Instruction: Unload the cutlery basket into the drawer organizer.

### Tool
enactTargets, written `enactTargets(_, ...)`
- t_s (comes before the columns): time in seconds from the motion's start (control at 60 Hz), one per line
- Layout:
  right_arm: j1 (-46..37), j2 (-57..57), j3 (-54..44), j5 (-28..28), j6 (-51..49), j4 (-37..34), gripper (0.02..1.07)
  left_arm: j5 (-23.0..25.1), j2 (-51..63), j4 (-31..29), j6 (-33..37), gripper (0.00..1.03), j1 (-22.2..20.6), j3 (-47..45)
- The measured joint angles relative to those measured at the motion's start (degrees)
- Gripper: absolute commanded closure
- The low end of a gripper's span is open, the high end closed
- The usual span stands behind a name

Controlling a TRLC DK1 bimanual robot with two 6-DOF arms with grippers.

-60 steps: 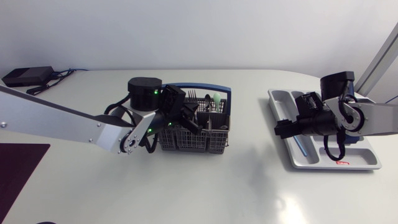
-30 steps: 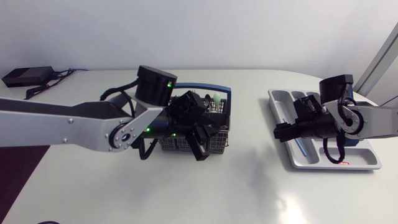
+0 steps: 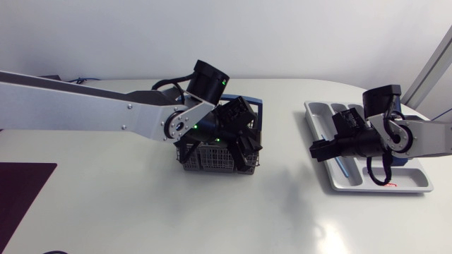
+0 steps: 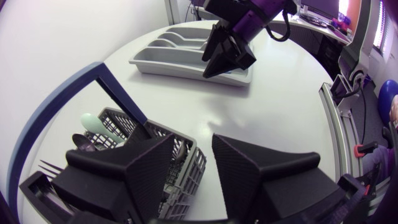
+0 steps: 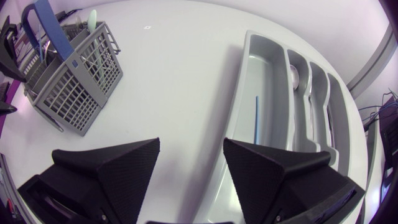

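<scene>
So the table [image 3: 141,212] is mostly bare, with a wide open stretch between the cutlery basket [image 3: 209,159] and the drawer organizer [image 3: 367,188] to carry things across. I'd say we're mid-unload, at the picking stage. The left gripper [image 4: 193,149] hangs over the basket's organizer-side corner, fingers moderately apart with nothing in them. The right gripper [image 5: 191,149] is parked at the organizer's near rim, also spread and empty.

The basket has a mint spoon handle [image 4: 93,122] and fork tines [image 4: 53,167] showing. The organizer holds a spoon [image 5: 292,73] and a thin blue piece [image 5: 256,118].

Next the left needs to line up on one handle and drop straight in. It's tight there, between the mesh walls and the blue carry handle [image 5: 48,22].
</scene>
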Motion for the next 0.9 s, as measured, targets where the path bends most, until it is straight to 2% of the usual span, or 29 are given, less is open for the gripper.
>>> enactTargets(0.55, 0.0, -0.09, -0.37, -0.02, -0.44, 0.0, 0.32, 0.0, 3.43, -3.52, 1.57, 0.66, 1.6, 4.37)
enactTargets(0.667, 0.07, -0.09, -0.37, -0.02, -0.44, 0.0, 0.32, 0.0, 4.02, -3.69, 1.77, 0.75, 1.92, 4.37)
enactTargets(0.9, 0.07, -0.09, -0.37, -0.02, -0.44, 0.0, 0.32, 0.0, 5.22, -4.11, 1.9, 0.79, 2.08, 5.44)
